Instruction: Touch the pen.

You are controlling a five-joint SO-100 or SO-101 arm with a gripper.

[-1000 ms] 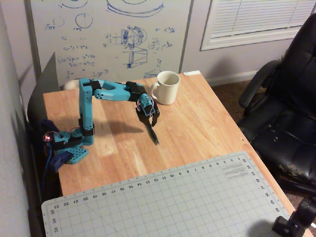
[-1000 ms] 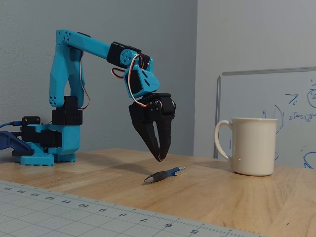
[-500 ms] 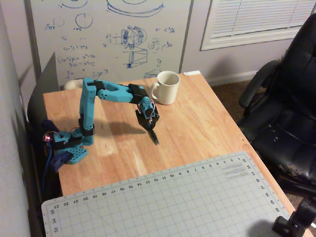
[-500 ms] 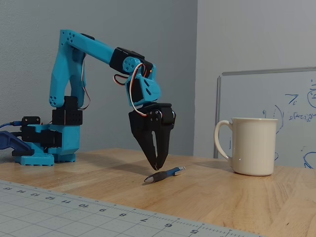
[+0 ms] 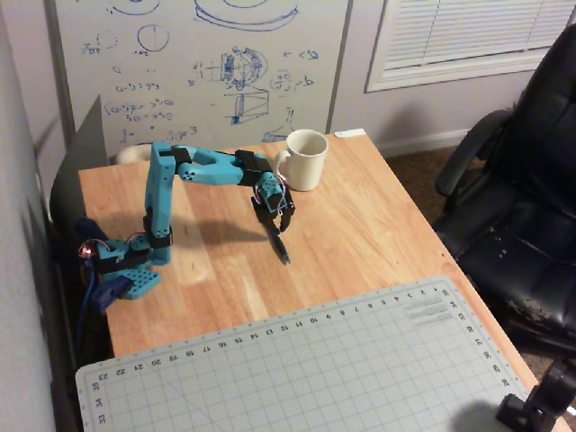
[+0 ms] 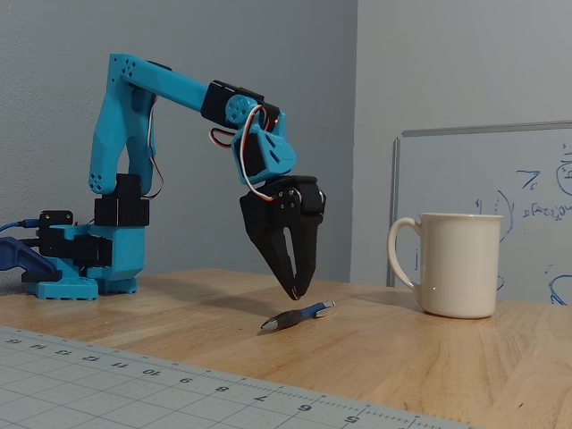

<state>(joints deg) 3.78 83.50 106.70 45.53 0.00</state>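
Fingertips nearly together, our end effector (image 6: 294,291) has lifted a little off the pen (image 6: 298,315) on the counter (image 6: 429,357), so we still need to touch it.

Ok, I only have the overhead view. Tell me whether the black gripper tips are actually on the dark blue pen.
Observer: No. In the fixed view the black two-finger gripper hangs above the dark blue pen, with a clear gap under its tips.
Operator: Give me the jaw state.
Observer: Shut; the fingers meet at one point.
Operator: Check the pen itself.
Observer: It lies flat on the wooden table, pale tip toward the grey cutting mat.
Operator: And the cream ceramic mug.
Observer: The mug stands upright, well apart from the pen, handle toward the arm.
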